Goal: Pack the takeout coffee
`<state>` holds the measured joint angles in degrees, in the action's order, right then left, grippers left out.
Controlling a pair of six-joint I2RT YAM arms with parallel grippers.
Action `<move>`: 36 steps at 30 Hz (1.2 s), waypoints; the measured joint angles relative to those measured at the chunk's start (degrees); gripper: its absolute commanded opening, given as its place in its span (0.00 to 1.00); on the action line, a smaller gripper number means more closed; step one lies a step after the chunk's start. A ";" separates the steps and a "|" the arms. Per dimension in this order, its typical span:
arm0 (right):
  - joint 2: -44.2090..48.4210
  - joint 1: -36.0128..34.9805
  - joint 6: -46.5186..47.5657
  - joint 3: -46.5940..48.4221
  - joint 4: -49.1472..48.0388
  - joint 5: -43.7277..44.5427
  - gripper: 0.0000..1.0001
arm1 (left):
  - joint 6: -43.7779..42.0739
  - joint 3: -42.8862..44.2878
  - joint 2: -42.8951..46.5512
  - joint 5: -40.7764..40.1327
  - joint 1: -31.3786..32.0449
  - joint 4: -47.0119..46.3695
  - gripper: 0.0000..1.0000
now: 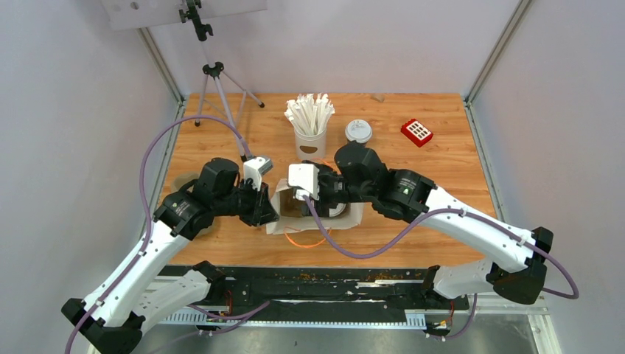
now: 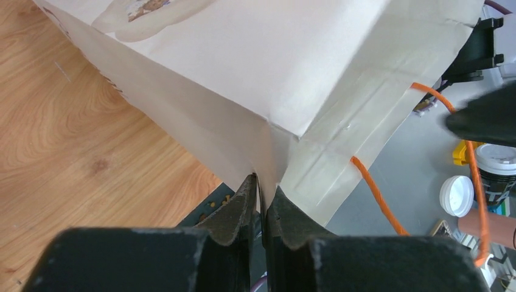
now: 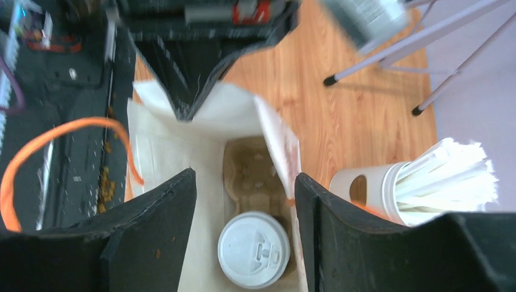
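Note:
A white paper bag [image 1: 354,218] with orange cord handles [image 1: 302,240] stands open at the table's middle. My left gripper [image 1: 267,209] is shut on the bag's left edge; the left wrist view shows the jaws [image 2: 263,185] pinching the bag [image 2: 243,61] fold. My right gripper [image 3: 245,176] is open and empty above the bag's mouth [image 3: 164,158]. Below it one takeout coffee cup, showing its white lid [image 3: 254,249], sits in the beige pulp carrier [image 3: 255,161] inside the bag. The second coffee cup [image 1: 359,131] stands on the table behind the bag.
A white cup of paper-wrapped sticks [image 1: 310,125] stands just behind the bag and beside my right fingers [image 3: 341,237]. A red block [image 1: 416,132] lies at the back right. A tripod [image 1: 214,81] stands at the back left.

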<state>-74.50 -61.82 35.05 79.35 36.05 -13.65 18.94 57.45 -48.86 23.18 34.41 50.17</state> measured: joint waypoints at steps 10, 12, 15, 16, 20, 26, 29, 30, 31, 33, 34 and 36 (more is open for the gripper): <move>0.02 0.00 -11.02 10.91 -5.27 0.98 0.67 | -0.02 0.07 -0.35 -1.73 0.00 0.76 0.16; -0.15 0.00 -12.48 12.00 -5.38 2.54 0.67 | -0.04 0.11 -0.37 -2.08 0.00 0.98 0.16; -0.92 0.02 -14.14 13.92 -5.31 5.92 0.67 | -0.13 0.83 -0.63 -2.78 0.00 1.55 0.17; -1.20 0.22 -14.67 14.51 -5.33 7.63 0.67 | -0.13 1.16 -0.76 -2.91 0.00 1.66 0.17; -2.43 2.67 -17.86 16.48 -5.20 13.64 0.71 | -0.11 1.68 -0.81 -3.65 0.00 1.73 0.17; -5.57 14.58 -24.00 18.67 -3.61 21.88 1.00 | 0.02 1.97 -0.74 -4.59 0.00 1.88 0.17; -8.20 21.05 -26.69 18.73 -1.51 24.22 1.00 | 0.02 1.97 -0.55 -5.11 0.00 1.88 0.17; -9.40 23.54 -27.80 18.75 -0.87 24.35 1.00 | 0.02 1.97 -0.48 -5.25 0.00 1.88 0.17; -10.71 25.59 -28.79 18.75 -0.35 24.37 1.00 | 0.02 1.99 -0.42 -5.33 0.00 1.90 0.17; -13.05 29.27 -30.08 18.14 -0.17 24.24 0.99 | 0.02 1.97 -0.33 -5.42 0.00 1.90 0.17; -14.25 31.01 -30.56 17.35 -0.28 24.22 0.98 | 0.00 1.99 -0.31 -5.46 0.00 1.95 0.17; -16.68 33.94 -31.04 15.67 -0.28 24.22 0.95 | -0.04 1.99 -0.26 -5.53 0.00 2.16 0.17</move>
<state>-91.18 -27.88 4.01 95.02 35.77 10.57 18.90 59.44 -49.12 17.65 34.41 52.34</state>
